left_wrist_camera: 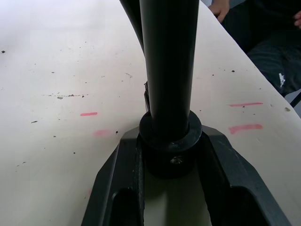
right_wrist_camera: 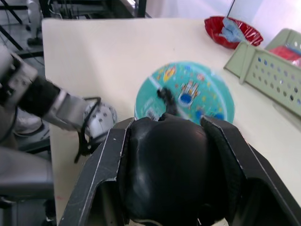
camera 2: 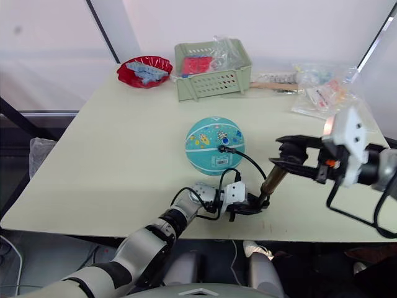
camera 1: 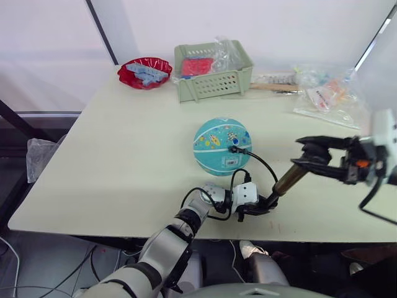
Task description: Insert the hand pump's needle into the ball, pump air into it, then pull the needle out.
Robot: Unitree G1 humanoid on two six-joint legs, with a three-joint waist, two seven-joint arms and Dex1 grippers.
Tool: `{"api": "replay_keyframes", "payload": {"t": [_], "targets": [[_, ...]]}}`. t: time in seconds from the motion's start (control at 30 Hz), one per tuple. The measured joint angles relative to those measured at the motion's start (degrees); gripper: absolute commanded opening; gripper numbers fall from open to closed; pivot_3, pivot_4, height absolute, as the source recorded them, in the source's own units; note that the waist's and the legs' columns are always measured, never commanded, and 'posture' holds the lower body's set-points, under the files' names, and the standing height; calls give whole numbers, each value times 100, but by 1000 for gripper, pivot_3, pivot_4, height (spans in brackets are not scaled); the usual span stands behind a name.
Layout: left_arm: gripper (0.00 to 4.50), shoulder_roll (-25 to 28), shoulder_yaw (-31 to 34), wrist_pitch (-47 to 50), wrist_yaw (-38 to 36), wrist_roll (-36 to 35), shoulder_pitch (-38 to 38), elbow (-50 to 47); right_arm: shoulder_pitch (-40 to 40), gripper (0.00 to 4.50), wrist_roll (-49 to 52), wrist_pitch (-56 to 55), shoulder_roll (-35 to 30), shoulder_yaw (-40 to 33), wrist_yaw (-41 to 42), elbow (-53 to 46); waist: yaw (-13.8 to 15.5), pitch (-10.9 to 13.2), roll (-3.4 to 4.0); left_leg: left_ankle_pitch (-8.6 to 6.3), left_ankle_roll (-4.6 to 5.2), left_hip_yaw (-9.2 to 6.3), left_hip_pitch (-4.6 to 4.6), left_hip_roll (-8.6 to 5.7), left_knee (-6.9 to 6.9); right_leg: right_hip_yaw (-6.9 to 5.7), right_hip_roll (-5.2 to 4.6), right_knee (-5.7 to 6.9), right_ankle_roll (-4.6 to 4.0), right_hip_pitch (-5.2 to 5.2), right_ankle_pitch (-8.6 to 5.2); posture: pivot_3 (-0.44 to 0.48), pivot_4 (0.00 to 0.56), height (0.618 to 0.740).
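Now left end effector [camera 1: 253, 210] clamps black base cap of hand pump [camera 1: 286, 180] at near counter [camera 1: 124, 161] edge. Right end effector [camera 1: 304, 152] closed around pump's black handle end, pump tilted between them. Thin hose loops to needle [camera 1: 234, 148], its fitting seated in top of ball [camera 1: 221, 146] mid-counter. Green basket [camera 1: 213, 73], red bowl [camera 1: 144, 72] far behind.
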Motion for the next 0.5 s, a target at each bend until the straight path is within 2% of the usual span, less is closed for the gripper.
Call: {"api": "replay_keyframes", "payload": {"t": [0.13,0.33,0.5], "targets": [[1081,44,2,0,-12,0,21,0,254,1655,-714,-529,374,619,-140,124,-20,-25,-36,0,0,-7,8,7,-6,-1,13,1,-7,4,-2,0,150,736],[1081,114,28,-5,-12,-5,33,-9,470,1655,-1750,-1323,836,1479,-311,589,-82,-34,-48,0,0,-17,18,7,-6,4,21,7,-11,5,1,0,150,736],[1081,147,29,-10,-37,-17,63,-78,377,1655,-1791,-1471,897,1445,-142,706,-96,-29,-38,0,0,-17,21,6,-7,12,28,7,-14,4,3,0,150,736]]}}
